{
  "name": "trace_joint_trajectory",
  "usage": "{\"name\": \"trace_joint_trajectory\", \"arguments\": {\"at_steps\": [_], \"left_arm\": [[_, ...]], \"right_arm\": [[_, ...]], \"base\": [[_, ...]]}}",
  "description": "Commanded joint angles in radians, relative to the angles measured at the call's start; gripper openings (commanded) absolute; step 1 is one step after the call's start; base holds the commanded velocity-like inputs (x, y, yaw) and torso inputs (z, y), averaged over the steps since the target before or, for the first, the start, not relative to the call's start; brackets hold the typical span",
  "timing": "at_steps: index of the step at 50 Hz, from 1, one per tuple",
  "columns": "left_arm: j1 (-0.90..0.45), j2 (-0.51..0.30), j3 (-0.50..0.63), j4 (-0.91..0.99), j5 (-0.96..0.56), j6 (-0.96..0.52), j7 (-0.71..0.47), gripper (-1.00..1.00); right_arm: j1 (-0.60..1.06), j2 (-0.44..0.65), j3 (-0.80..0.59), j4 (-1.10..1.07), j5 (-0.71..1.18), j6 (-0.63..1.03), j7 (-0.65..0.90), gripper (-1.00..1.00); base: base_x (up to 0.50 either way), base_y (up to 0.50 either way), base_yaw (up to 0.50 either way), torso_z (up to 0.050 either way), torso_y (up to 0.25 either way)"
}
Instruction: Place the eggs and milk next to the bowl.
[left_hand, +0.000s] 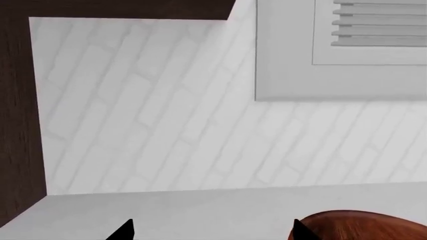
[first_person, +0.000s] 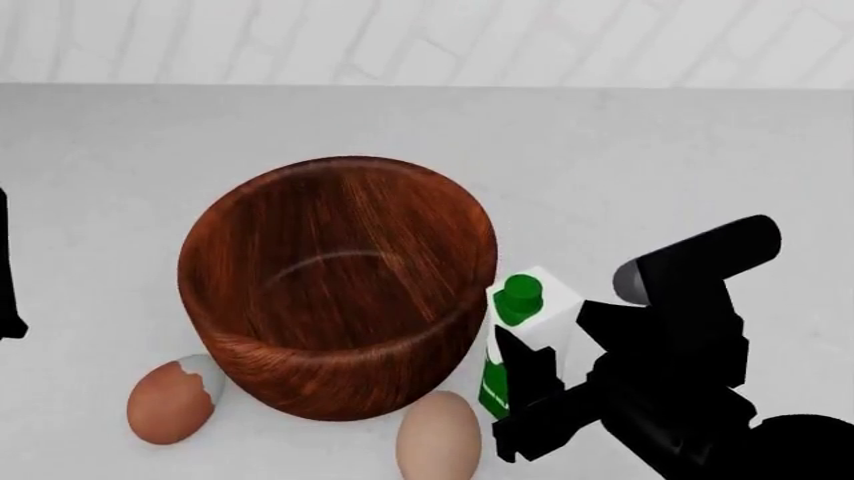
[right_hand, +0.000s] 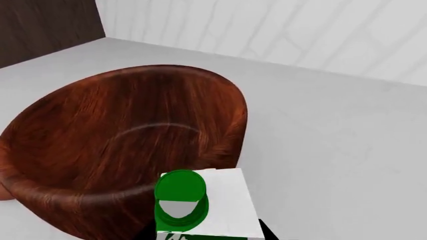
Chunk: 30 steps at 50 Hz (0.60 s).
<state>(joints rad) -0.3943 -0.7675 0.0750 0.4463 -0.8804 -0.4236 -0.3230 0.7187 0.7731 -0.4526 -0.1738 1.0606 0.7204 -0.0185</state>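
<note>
The big wooden bowl (first_person: 334, 275) stands mid-counter, and its rim shows in the left wrist view (left_hand: 367, 225). The milk (first_person: 541, 315) stands upright against the bowl's right side. My right gripper (first_person: 554, 375) is shut on the milk, one finger (right_hand: 268, 233) pressed to the carton's side below its green cap (right_hand: 181, 192). A reddish-brown egg with a grey patch (first_person: 167, 402) lies at the bowl's front left. A tan egg (first_person: 438, 437) lies at its front, just left of the carton. My left gripper (left_hand: 212, 232) is open and holds nothing, its fingertips (left_hand: 123, 231) wide apart beside the bowl.
The white counter (first_person: 667, 160) runs back to a white brick wall (first_person: 427, 40). In the left wrist view a dark wood panel (left_hand: 17, 100) stands at the counter's end and a louvred white frame (left_hand: 347, 50) is set in the wall.
</note>
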Motion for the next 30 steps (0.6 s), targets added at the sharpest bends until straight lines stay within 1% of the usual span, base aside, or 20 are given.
{"name": "trace_joint_trajectory", "arguments": {"at_steps": [1,30], "left_arm": [[-0.011,0.002,0.008,-0.005,0.003,-0.007,-0.002,1.0],[-0.013,0.0,0.014,-0.006,0.005,-0.008,0.0,1.0]], "right_arm": [[-0.004,-0.007,0.0,0.018,-0.032,-0.019,-0.031,-1.0],[-0.049,-0.008,0.003,0.041,-0.041,-0.061,-0.046,-1.0]], "base": [[0.0,0.0,0.0,0.0,0.0],[0.0,0.0,0.0,0.0,0.0]]}}
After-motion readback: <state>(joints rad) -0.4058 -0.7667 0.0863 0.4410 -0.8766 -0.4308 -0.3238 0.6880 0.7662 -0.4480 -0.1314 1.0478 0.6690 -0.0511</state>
